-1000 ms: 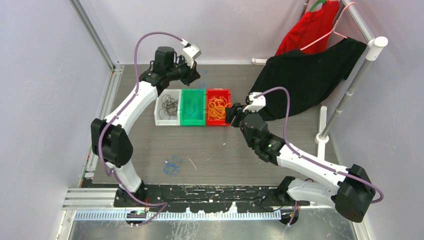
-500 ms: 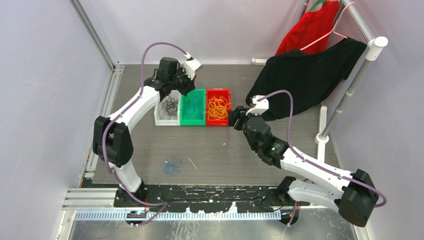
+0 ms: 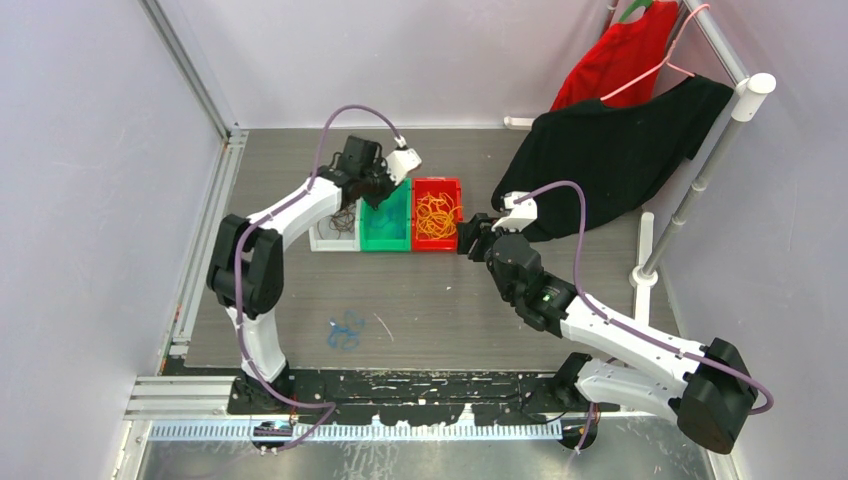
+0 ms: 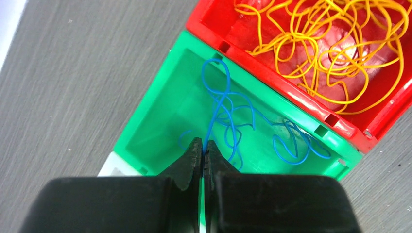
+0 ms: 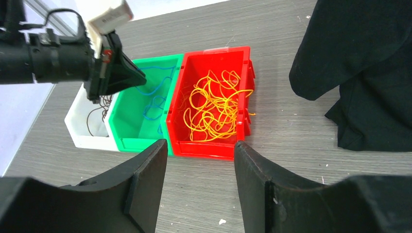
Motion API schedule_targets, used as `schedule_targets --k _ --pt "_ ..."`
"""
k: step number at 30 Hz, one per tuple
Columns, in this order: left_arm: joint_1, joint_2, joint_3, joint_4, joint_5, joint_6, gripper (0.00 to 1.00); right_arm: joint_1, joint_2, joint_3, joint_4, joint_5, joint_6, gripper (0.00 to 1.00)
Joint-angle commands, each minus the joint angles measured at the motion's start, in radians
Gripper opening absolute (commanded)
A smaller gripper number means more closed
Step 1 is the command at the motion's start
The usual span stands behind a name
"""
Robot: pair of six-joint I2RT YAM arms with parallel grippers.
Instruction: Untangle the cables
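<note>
My left gripper is shut on a blue cable that trails down into the green bin; it hovers above that bin. Orange-yellow cables fill the red bin. Dark brown cables lie in the white bin. More blue cable lies loose on the table near the front. My right gripper is open and empty, just right of the red bin, well above the table.
A black cloth and a red garment hang from a rack at the back right, the black cloth draping onto the table beside the right arm. White walls enclose the table.
My left gripper has come forward and down over the green bin, carrying the blue cable. The right gripper has shifted slightly right and has since stayed still.
</note>
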Motion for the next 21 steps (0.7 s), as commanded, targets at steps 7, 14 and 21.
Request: schedule_targets --k 7,14,21 --pt "-0.025 0.101 -0.011 0.074 -0.123 0.083 0.00 -0.007 -0.025 0.006 0.013 0.015 -0.008 0.57" --pt "-0.026 0.106 -0.042 0.081 -0.152 0.098 0.00 -0.008 -0.021 0.008 0.019 0.008 -0.012 0.56" --pt "-0.026 0.078 -0.040 0.030 -0.124 0.052 0.28 -0.008 -0.030 0.013 0.009 0.000 -0.011 0.56"
